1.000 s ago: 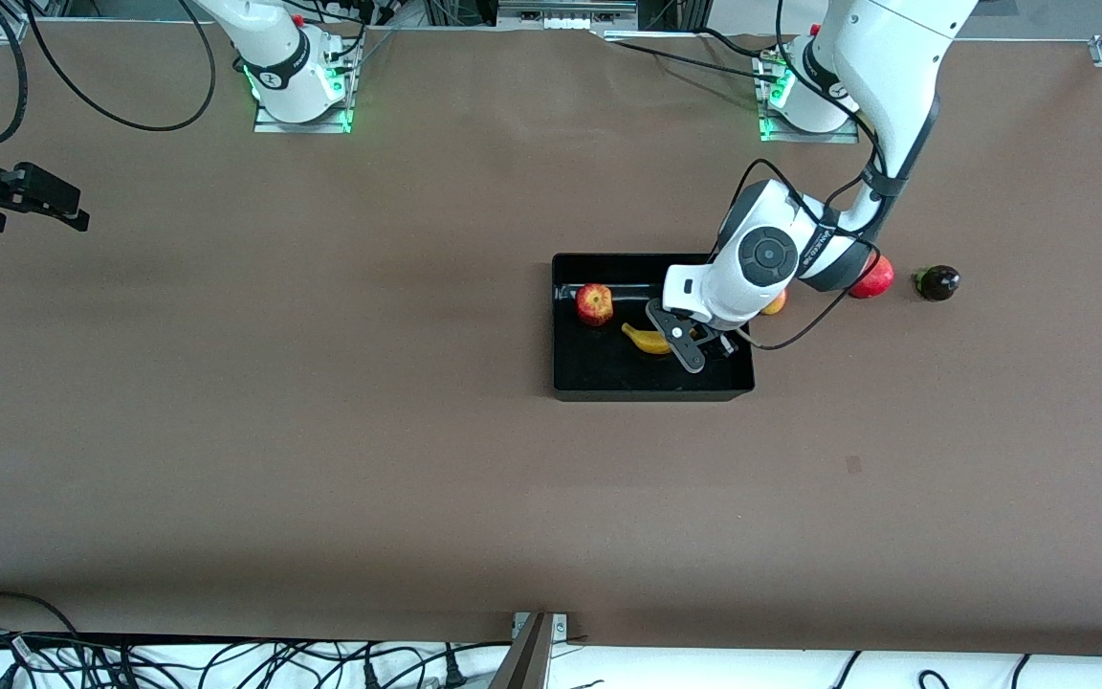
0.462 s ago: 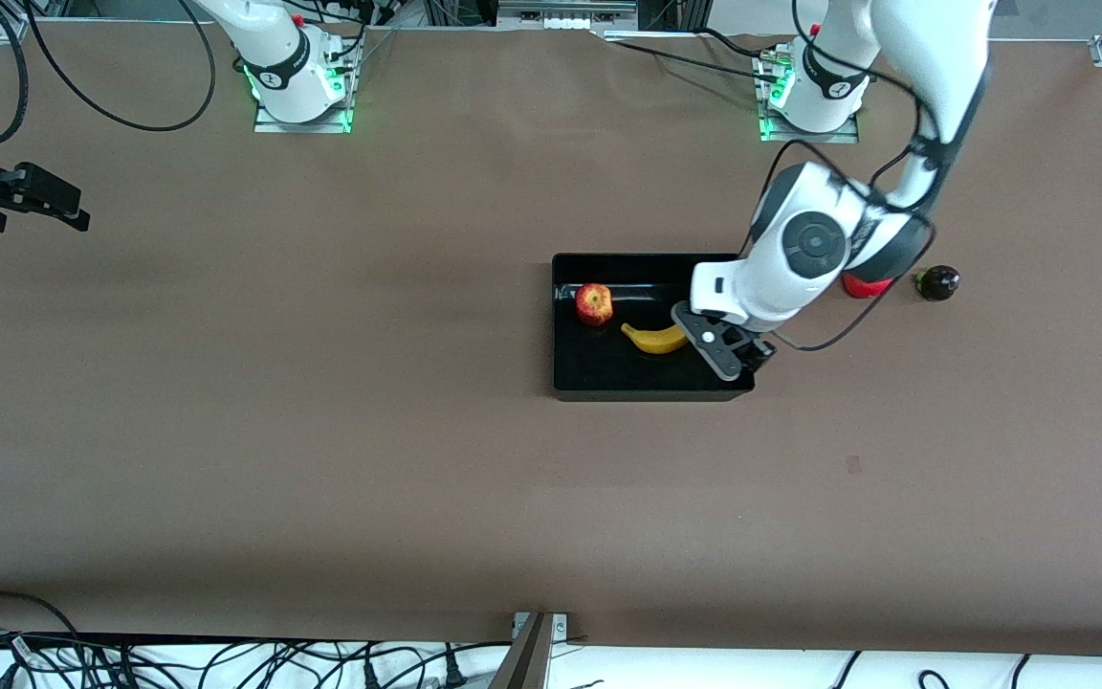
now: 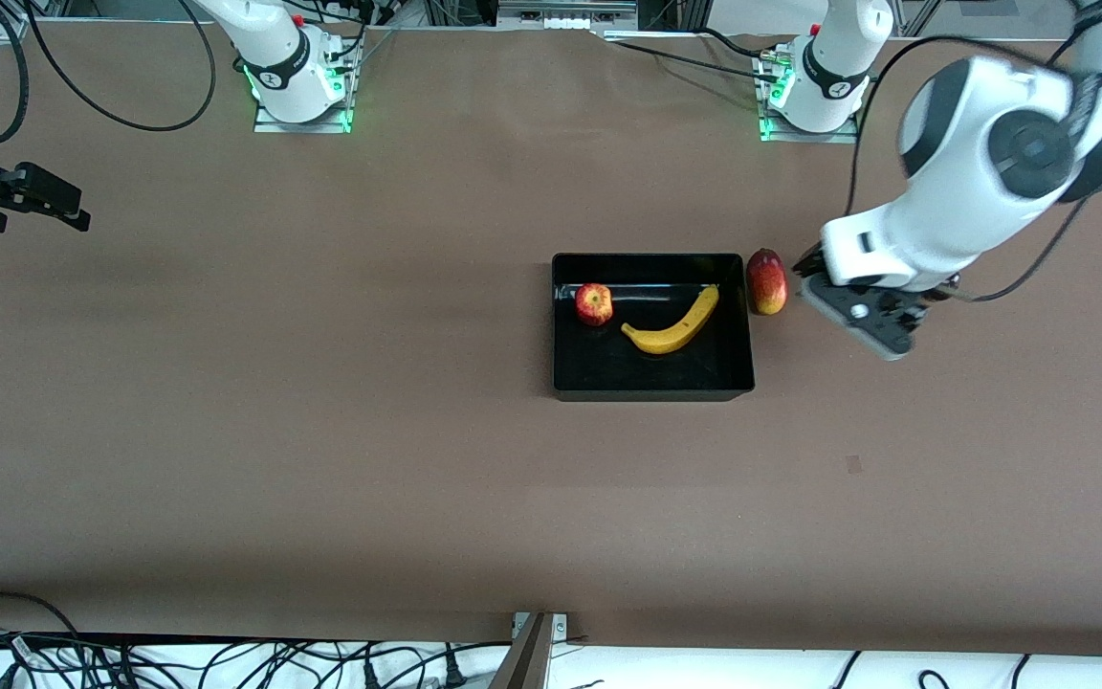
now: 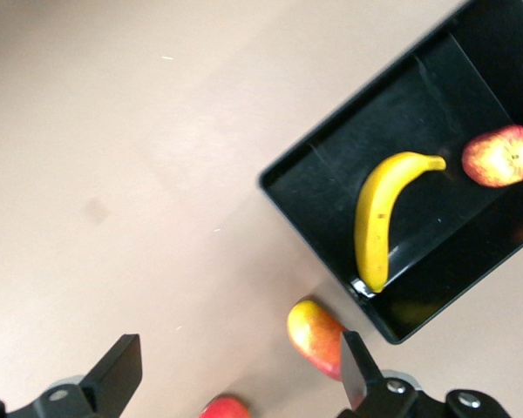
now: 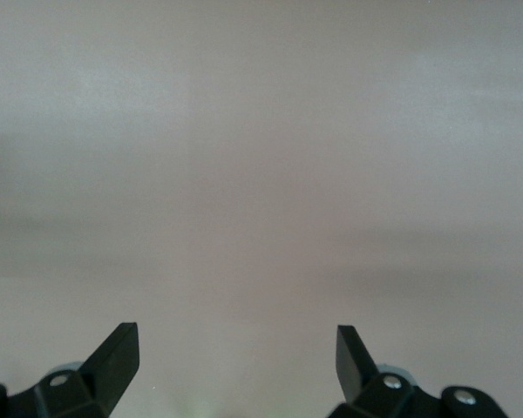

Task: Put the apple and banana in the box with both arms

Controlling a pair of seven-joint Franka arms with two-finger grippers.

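Observation:
The black box (image 3: pixel 651 385) holds the small red apple (image 3: pixel 594 303) and the yellow banana (image 3: pixel 673 328). Both also show in the left wrist view: the apple (image 4: pixel 500 156), the banana (image 4: pixel 375 218), the box (image 4: pixel 288 198). My left gripper (image 3: pixel 862 316) is open and empty, up in the air over the table beside the box, toward the left arm's end; in its wrist view (image 4: pixel 240 374) the fingers stand wide apart. My right gripper (image 3: pixel 30 201) is open and empty over bare table at the right arm's end, waiting; its wrist view (image 5: pixel 235 361) shows only table.
A red-yellow mango-like fruit (image 3: pixel 766 282) lies on the table just beside the box, toward the left arm's end, also in the left wrist view (image 4: pixel 318 338). A red round fruit (image 4: pixel 225 407) peeks between the left fingers.
The left arm has let the banana lie in the box, lifted out and swung away toward its own end of the table. The mango-like fruit is now uncovered. The right arm has not moved.

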